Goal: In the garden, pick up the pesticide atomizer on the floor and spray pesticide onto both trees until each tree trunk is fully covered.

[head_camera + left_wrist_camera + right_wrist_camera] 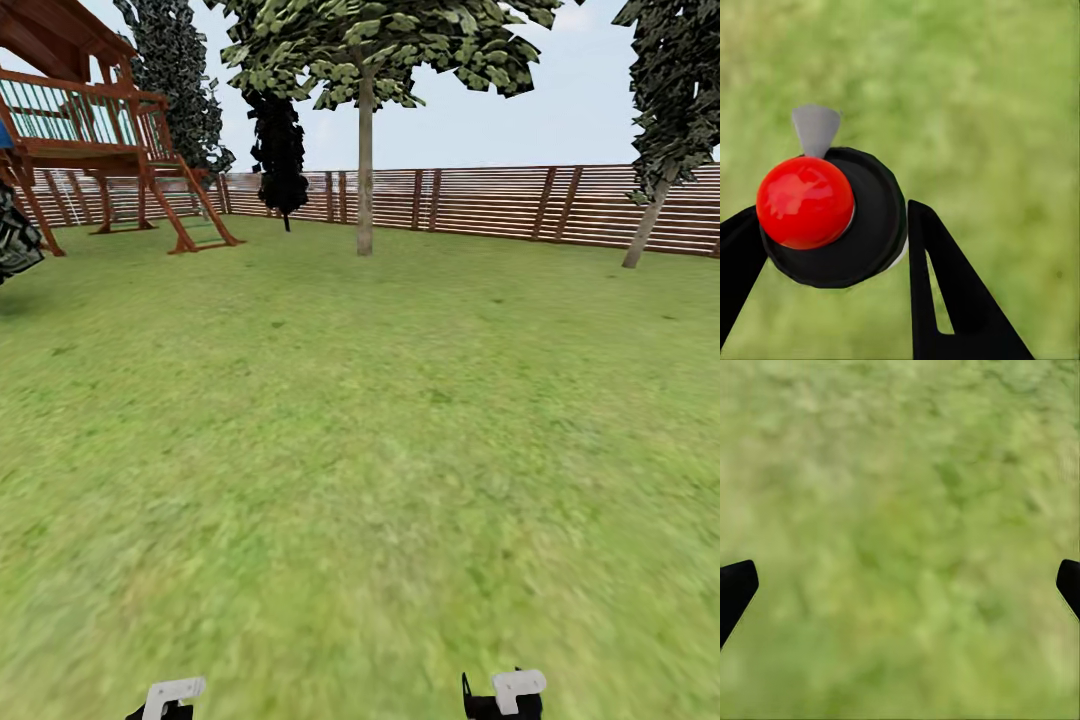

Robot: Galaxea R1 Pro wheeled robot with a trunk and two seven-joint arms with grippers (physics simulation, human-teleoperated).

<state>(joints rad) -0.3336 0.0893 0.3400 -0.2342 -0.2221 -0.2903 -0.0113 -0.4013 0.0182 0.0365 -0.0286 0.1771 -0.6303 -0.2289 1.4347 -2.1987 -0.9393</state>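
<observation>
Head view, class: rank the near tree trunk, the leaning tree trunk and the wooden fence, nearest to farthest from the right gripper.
1. Near tree trunk, centre of the lawn's far side.
2. Leaning tree trunk, right, by the fence.
3. Wooden fence, behind both.

Right gripper sits at the bottom edge.

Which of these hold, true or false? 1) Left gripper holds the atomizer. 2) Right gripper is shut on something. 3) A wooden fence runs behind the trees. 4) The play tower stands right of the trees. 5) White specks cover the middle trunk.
1) True: the left gripper is shut on the pesticide atomizer.
2) False: the right gripper is open over grass.
3) True: the fence runs behind them.
4) False: the play tower stands left of the trees.
5) False: the tree trunk shows no specks.
</observation>
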